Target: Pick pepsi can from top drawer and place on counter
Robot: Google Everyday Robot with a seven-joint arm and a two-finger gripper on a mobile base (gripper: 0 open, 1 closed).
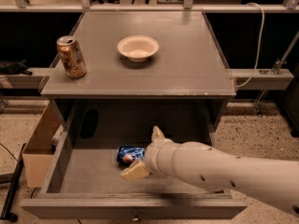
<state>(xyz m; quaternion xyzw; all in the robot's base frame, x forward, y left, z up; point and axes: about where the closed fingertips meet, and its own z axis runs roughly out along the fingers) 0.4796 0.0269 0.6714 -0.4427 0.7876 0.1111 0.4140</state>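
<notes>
The pepsi can (129, 154) lies on its side on the floor of the open top drawer (93, 178), near its middle. My gripper (145, 152) reaches into the drawer from the right on a thick white arm. It is open, with one tan finger (157, 134) behind the can and the other (135, 171) in front of it. The fingers straddle the can's right end. The counter (187, 64) is the grey top of the cabinet above the drawer.
A gold-brown can (71, 57) stands upright at the counter's left edge. A white bowl (138, 47) sits at the counter's middle back. A tan wooden box (39, 148) stands on the floor left of the drawer. A white cable (252, 45) hangs at the right.
</notes>
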